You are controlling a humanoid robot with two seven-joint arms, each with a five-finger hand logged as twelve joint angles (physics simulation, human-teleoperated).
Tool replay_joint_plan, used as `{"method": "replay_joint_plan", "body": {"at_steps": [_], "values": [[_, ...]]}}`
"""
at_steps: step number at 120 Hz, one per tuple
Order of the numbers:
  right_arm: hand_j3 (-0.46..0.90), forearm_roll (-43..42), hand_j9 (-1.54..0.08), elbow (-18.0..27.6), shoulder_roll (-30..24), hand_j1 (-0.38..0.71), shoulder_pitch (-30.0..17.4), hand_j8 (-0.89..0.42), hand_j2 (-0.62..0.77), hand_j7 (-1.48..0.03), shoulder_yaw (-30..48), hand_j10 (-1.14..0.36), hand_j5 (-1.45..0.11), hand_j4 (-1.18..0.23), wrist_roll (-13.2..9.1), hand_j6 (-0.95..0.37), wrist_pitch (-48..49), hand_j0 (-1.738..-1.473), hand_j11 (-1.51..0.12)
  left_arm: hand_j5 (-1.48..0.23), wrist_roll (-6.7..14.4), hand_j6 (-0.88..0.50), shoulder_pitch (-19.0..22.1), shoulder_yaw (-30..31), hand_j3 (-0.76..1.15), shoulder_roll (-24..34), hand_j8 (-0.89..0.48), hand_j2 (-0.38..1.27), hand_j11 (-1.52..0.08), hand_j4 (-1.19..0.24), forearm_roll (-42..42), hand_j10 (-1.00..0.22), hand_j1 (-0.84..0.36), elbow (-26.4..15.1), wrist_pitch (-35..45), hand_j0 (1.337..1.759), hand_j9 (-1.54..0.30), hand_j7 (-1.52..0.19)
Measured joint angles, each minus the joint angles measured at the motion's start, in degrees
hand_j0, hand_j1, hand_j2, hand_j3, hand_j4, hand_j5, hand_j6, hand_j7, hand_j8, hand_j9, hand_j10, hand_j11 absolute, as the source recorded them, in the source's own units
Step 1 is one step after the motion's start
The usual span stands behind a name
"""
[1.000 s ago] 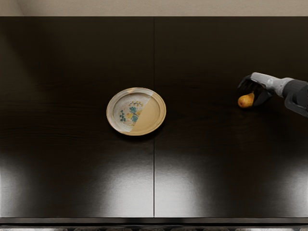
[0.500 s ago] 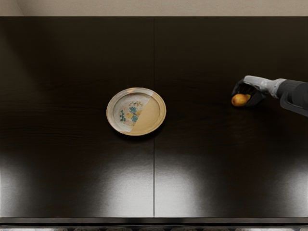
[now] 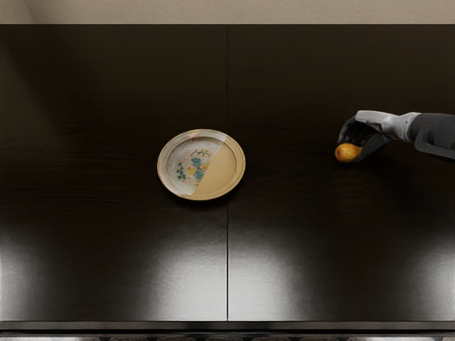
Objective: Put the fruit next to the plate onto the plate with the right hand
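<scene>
Fruit (image 3: pixel 347 152) in the right hand's grasp, well apart from the plate

Fruit and plate (image 3: pixel 162 168) both sit over the dark table (image 3: pixel 114 256), the fruit to the right of the thin seam (image 3: pixel 227 270) that runs down its middle; the plate lies flat across that seam, mostly left of it, a little above the centre of the view; it is round with a tan rim, and its whole painted face shows, one half pale with small blue and yellow marks, the other half plain tan; the fruit is not on it.

The fruit is small, rounded and orange-yellow; it is on the right side of the table, well apart from the plate and slightly higher in the view than the plate's centre; its kind is too small to tell.

The right hand (image 3: pixel 364 133) comes in from the right edge on a grey and dark arm (image 3: pixel 430 131); it arches over the fruit from above and from the right; the dark fingers (image 3: pixel 350 132) curl down around the fruit's top and far side, and another dark digit presses along its right; the hand is closed on the fruit, touching it; the fruit pokes out at the lower left of the hand, toward the plate; whether it rests on the table or is lifted just clear of it, I cannot tell.
</scene>
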Motion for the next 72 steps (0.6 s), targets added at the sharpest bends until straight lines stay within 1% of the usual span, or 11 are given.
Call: {"method": "replay_joint_plan", "body": {"at_steps": [23, 72], "values": [[0.0, 2.1, -0.87, 0.0, -0.4, 0.31, 0.8, -0.5, 0.25, -0.86, 0.1, -0.49, -0.87, -0.64, 0.0, -0.53, 1.7, -1.657, -0.87, 0.0, 0.0, 0.0, 0.0, 0.0, 0.0, 0.0, 0.0, 0.0, 0.0, 0.0, 0.0, 0.0, 0.35, 0.0, 0.0, 1.658, 0.0, 0.0], [0.0, 6.4, -0.88, 0.0, -0.6, 0.3, 2.7, -0.5, 0.25, -0.86, 0.7, -0.49, -0.89, -0.65, 0.0, -0.54, 4.5, -1.657, -0.88, 0.0, 0.0, 0.0, 0.0, 0.0, 0.0, 0.0, 0.0, 0.0, 0.0, 0.0, 0.0, 0.0, 0.35, 0.0, 0.0, 1.658, 0.0, 0.0]]}}
